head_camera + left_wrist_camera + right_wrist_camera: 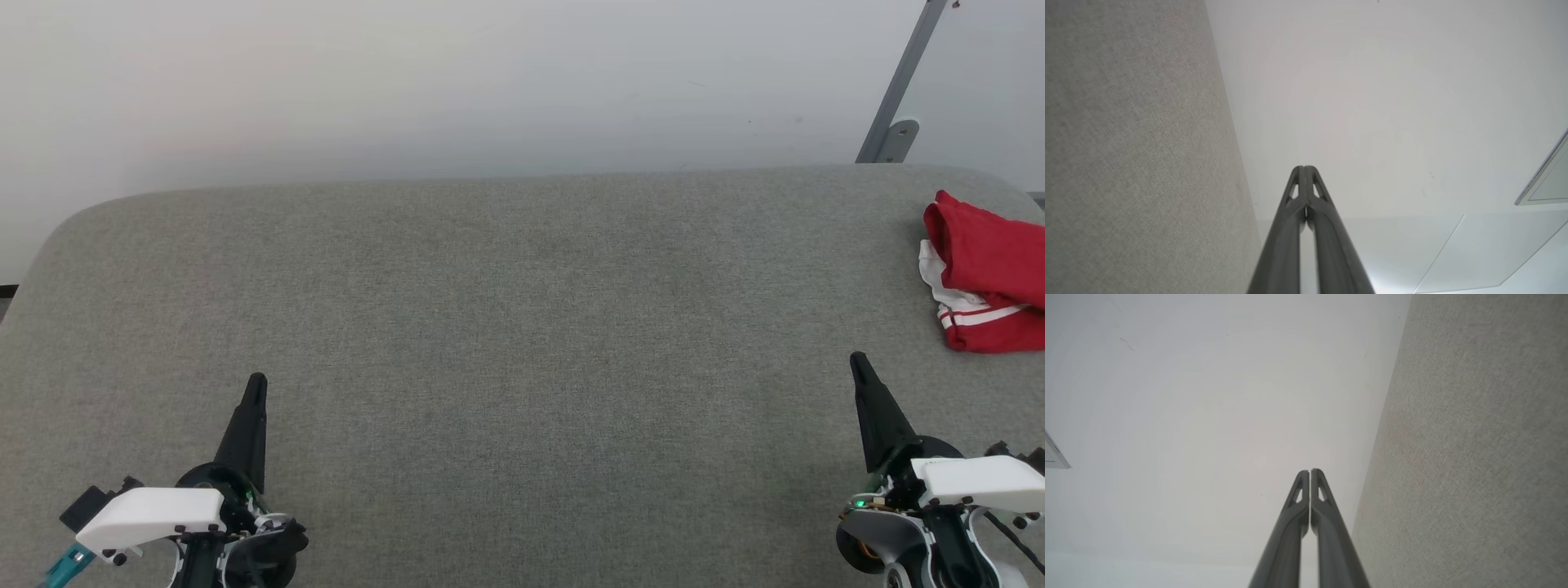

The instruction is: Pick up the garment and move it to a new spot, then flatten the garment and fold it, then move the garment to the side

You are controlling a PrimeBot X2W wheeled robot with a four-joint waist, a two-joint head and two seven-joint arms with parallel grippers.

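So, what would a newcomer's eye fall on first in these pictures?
The folded red garment with white and striped trim lies at the far right edge of the wide grey fabric-covered surface. The dark pointed left pincer and right pincer stand shut and empty near the head view's lower corners.

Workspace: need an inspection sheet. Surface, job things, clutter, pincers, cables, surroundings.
Surface: grey fabric-covered top with rounded far corners; lies flat, with no wrinkles or stains seen.
Job's things: the garment, red with white parts and striped trim, lies folded at the far right of the surface and is cut off by the head view's edge. No lettering is visible.
Clutter: nothing seen.
Grippers: the left pincer and right pincer are both shut and holding nothing, low over the near edge, well apart from the garment.
Cables: a thin dark cable at the right wrist and a teal part at the left wrist.
Surroundings: a plain white wall and a grey metal strut at the far right.
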